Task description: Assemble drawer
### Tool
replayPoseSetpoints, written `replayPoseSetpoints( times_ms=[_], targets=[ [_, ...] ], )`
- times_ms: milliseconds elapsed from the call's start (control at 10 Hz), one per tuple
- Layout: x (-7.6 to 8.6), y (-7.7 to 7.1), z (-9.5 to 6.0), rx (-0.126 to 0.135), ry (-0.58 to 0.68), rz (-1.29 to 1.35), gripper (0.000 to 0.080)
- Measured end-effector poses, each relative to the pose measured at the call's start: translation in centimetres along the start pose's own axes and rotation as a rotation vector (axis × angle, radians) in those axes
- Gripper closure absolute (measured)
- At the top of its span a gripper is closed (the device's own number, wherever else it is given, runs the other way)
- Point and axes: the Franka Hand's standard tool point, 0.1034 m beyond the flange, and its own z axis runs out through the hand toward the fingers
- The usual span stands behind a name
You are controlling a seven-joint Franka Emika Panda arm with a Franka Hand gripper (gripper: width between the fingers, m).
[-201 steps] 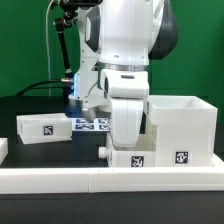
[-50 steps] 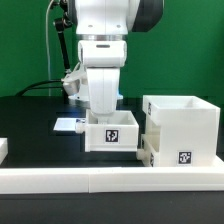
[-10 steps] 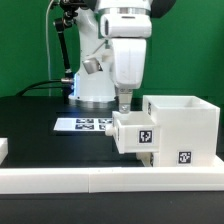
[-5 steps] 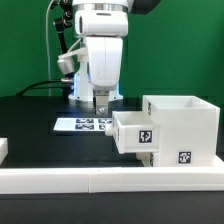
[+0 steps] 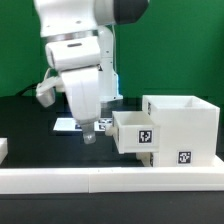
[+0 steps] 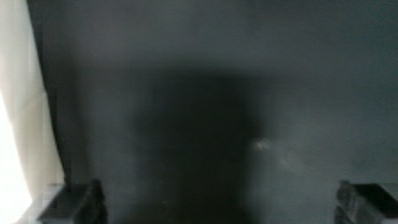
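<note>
The white drawer casing [image 5: 190,120] stands at the exterior view's right. A white tray [image 5: 135,132] with a tag sticks halfway out of its upper slot; a lower tray [image 5: 178,156] with a tag sits in the casing below it. My gripper [image 5: 89,136] hangs over the black table to the left of the upper tray, apart from it. In the wrist view the two fingertips [image 6: 77,200] stand wide apart with only dark table between them. The gripper [image 6: 221,203] is open and empty.
The marker board [image 5: 68,125] lies on the table behind the gripper. A long low white border wall [image 5: 110,178] runs along the front. A small white block [image 5: 3,148] sits at the far left edge.
The gripper let go of the upper tray, which stays half inserted in the casing, and the arm swung away to the exterior view's left and higher.
</note>
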Motion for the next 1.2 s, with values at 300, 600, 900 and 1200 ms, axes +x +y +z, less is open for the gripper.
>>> replayPoseSetpoints(
  times_ms=[300,600,900,1200],
  targets=[
    [1.2,-0.1,0.8,0.011,0.011,0.009,0.0151],
    [3.5,0.2,1.2,0.018,0.016,0.035,0.0151],
    [5.6,0.4,1.4,0.025,0.011,0.048,0.0151],
    [5.8,0.4,1.5,0.026,0.012,0.054,0.0151]
  ],
)
